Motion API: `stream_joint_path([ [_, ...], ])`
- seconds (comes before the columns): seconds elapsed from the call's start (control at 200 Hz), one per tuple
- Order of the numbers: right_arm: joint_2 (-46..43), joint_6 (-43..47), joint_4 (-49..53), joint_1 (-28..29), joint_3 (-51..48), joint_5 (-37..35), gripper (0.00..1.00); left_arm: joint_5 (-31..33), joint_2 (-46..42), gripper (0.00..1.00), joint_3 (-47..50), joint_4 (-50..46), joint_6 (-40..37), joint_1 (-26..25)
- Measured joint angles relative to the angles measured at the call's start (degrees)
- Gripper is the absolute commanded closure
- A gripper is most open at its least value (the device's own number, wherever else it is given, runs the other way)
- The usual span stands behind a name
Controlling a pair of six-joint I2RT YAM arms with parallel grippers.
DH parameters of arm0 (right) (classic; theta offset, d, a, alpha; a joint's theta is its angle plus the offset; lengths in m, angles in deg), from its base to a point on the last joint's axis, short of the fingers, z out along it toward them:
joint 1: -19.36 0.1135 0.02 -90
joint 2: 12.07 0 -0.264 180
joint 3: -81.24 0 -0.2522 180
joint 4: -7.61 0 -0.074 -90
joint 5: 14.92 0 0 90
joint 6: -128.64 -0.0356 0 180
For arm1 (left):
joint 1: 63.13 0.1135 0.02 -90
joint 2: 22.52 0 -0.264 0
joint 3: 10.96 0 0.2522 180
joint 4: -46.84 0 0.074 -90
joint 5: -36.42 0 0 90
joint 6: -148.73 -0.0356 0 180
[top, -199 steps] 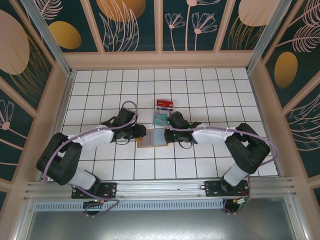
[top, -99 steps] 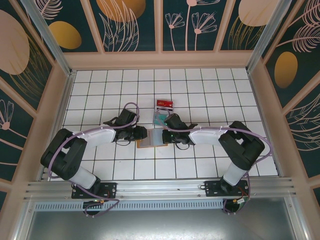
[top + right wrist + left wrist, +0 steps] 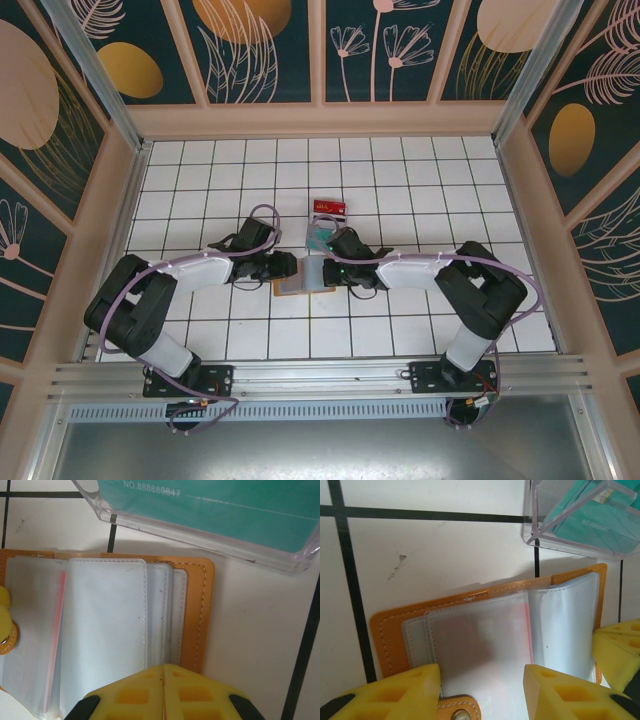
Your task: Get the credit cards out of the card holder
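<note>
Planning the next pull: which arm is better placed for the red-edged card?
Probably left: left gripper is open astride the sleeve holding the red-edged card; right gripper is shut at the holder edge.

Worktop – white square tiles, black grout, evenly lit. Wall panels on three sides – dark teal, gold and pink plant prints, pale wood frames. Aluminium posts at back corners, aluminium rail along the near edge.

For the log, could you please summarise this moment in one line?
card holder open flat | left gripper open over it | right gripper shut at its edge
</note>
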Motion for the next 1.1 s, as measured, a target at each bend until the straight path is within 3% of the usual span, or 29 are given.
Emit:
stream_joint_path([
  [0.475,0.6,0.0,-0.7,0.1,0.3,0.0,0.91,-5.1,0.3,0.42,0.0,2.1,-0.2,0.0],
  [1.101,0.1,-1.1,-1.7,0.4,-0.5,-0.8,0.91,-11.3,2.4,0.44,-2.1,5.6,0.3,-1.2],
])
